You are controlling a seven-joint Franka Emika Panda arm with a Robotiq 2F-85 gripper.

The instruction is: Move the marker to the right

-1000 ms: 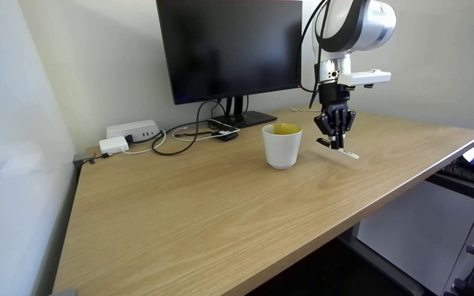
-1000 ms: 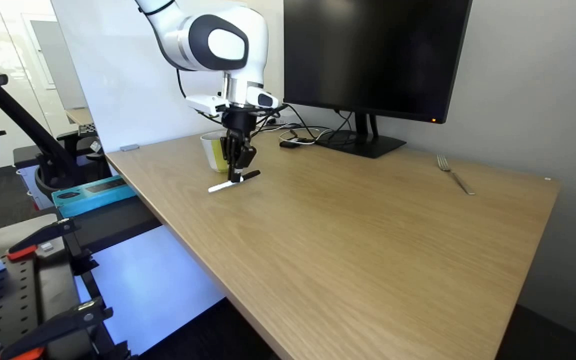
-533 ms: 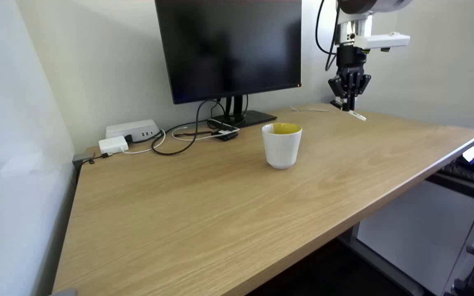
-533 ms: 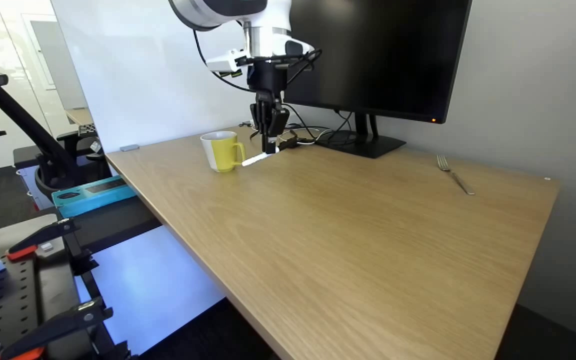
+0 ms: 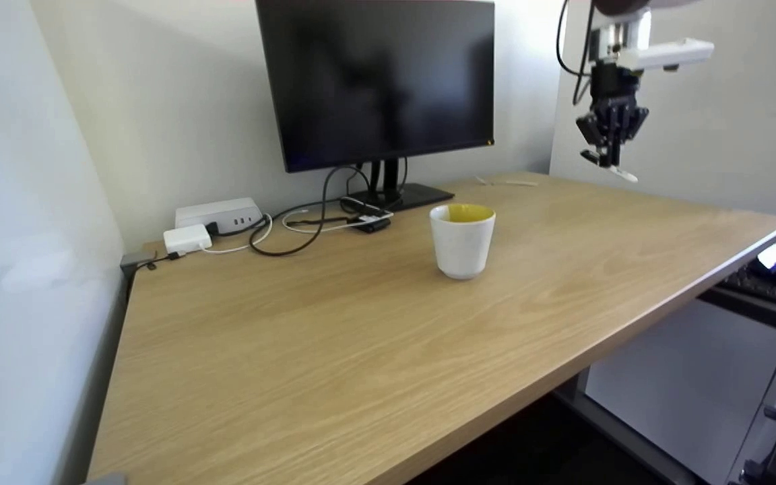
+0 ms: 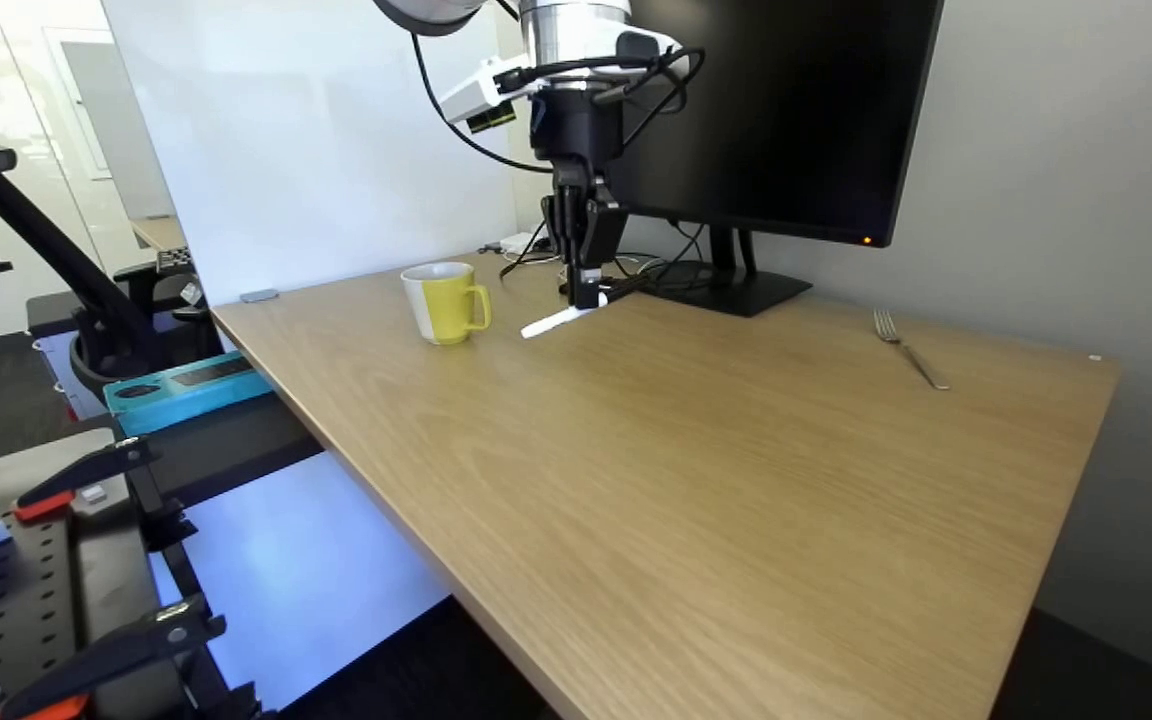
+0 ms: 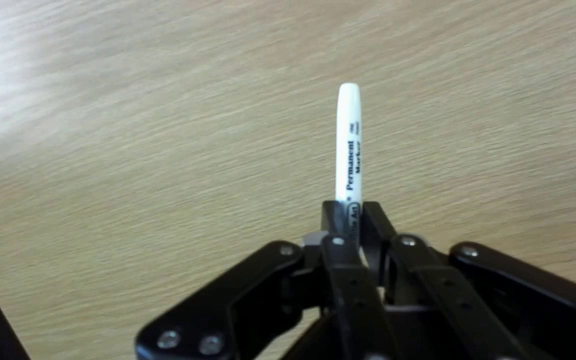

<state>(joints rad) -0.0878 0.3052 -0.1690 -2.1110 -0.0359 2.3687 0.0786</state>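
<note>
The marker has a white body and a black cap end. It shows in both exterior views [image 5: 623, 174] [image 6: 562, 321] and in the wrist view [image 7: 349, 145], where its white end points away from the jaws. My gripper [image 5: 609, 162] is shut on the marker around its middle and holds it roughly level, in the air above the table [image 5: 334, 337]. In an exterior view the gripper [image 6: 588, 296] is to the right of the mug. In the wrist view the fingertips [image 7: 352, 215] press on both sides of the marker; the black cap end is hidden there.
A white and yellow mug [image 5: 462, 246] [image 6: 448, 305] stands on the table. A monitor [image 5: 381, 81] stands at the back, with cables and a white box [image 5: 219, 214] beside it. A fork [image 6: 908, 348] lies near the back edge in an exterior view.
My gripper has lifted the marker off the low position beside the mug and carried it away from the mug, rightward in both exterior views. The mug has not moved.
</note>
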